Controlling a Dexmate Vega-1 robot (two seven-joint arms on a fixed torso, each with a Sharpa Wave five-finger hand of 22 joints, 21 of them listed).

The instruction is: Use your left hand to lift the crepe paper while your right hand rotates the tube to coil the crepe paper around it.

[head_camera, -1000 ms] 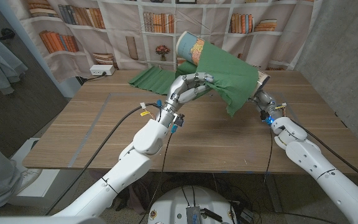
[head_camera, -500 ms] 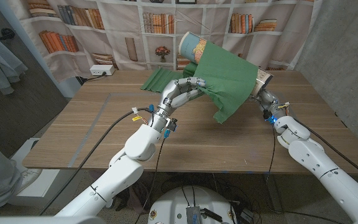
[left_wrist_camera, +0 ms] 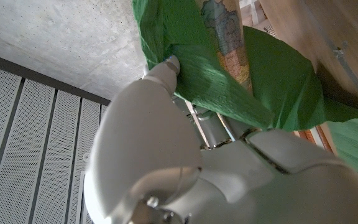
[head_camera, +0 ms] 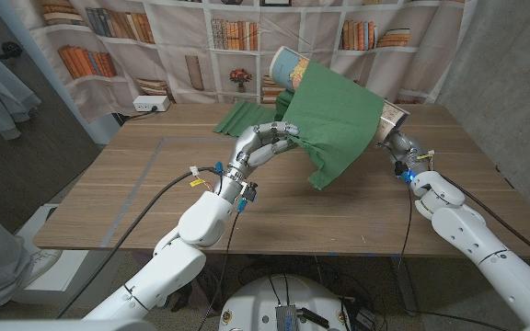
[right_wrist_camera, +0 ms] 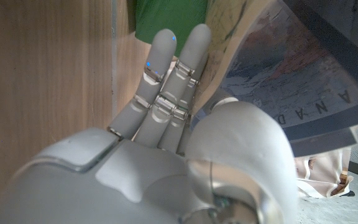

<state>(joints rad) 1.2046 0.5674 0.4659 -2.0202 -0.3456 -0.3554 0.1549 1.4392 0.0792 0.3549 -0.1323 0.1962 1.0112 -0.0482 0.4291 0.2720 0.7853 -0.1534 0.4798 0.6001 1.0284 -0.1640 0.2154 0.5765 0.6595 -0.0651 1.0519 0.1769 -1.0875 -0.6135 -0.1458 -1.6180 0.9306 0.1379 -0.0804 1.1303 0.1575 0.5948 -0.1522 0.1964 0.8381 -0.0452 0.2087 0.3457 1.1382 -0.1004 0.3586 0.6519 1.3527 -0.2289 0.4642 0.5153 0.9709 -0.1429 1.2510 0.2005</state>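
Note:
A map-printed tube is held above the table, slanting from upper left down to the right. Green crepe paper drapes over its middle, with a loose flap hanging down and a tail trailing on the table behind. My left hand pinches the paper's left edge below the tube; the left wrist view shows its fingers gripping the green paper clear of the tube. My right hand grips the tube's lower right end; its fingers lie along the map tube.
The wooden table ends close behind the tube at a bookshelf-printed backdrop. A white power strip sits at the back left. Black cables run along both arms.
My left hand has drawn the paper's edge slightly leftward and down. The hanging flap has shifted left under the tube. The right hand has stayed on the tube's end.

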